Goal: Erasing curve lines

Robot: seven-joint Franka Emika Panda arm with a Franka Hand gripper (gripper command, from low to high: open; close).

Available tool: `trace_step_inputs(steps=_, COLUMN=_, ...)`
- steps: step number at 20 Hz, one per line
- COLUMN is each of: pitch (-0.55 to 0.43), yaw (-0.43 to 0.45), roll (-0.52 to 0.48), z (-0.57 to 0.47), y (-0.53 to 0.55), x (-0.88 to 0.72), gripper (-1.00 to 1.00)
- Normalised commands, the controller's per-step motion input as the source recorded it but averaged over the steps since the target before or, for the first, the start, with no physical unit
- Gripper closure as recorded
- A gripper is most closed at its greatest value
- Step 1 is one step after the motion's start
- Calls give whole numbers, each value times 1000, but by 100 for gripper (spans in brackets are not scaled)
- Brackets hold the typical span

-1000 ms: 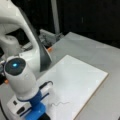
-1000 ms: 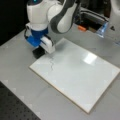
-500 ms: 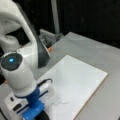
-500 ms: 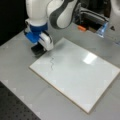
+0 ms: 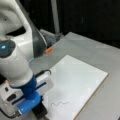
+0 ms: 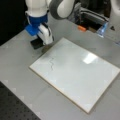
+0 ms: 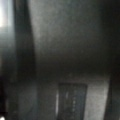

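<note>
**A:** So what was in the shot? Biggest stuff first pls.

**B:** Grey tabletop (image 6: 17, 65) under everything. The white robot arm (image 5: 15, 62) with its blue wrist filled a front view's left. A big white rectangular board (image 6: 75, 75) lay flat on the tabletop and showed in both front views. The pincer (image 6: 37, 43) sat just off the board's corner, at a front view's upper left, with a black block (image 6: 36, 44) at its tip. In a front view that block (image 5: 40, 112) showed near the bottom edge, below the blue wrist.

**A:** And the curve lines?

**B:** The curve lines (image 6: 51, 63) were one thin dark squiggle on the board, in the corner nearest the pincer but apart from it. Not erased. In a front view the long axis ran roughly top to bottom, leaning slightly. In a front view (image 5: 60, 103) it ran left to right, right end a bit higher.

**A:** Pincer clamped on the block?

**B:** Yes, it was holding it. The fingers were hidden behind the hand body, but the block was clear of the tabletop. The wrist view was just dark blurry shapes, nothing nameable. There was also a small orange thing (image 6: 81, 28) on the tabletop beyond the board, no idea what.
</note>
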Motion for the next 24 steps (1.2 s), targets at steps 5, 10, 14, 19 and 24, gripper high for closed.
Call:
trace_step_inputs(steps=5, pitch=-52, yaw=-356, roll=95, z=-60, y=222, x=3, gripper=100)
trace_step_inputs(steps=10, pitch=-147, yaw=-333, roll=-21, z=-155, y=209, x=-15, gripper=100)
trace_step_inputs(steps=14, pitch=-109, yaw=-327, roll=-17, z=-202, y=211, x=-44, gripper=100)
trace_step_inputs(steps=19, pitch=-64, yaw=-269, roll=7, z=-200, y=208, x=-104, gripper=100)
trace_step_inputs(steps=24, pitch=-136, yaw=-188, roll=88, z=-197, y=170, x=-126, gripper=100)
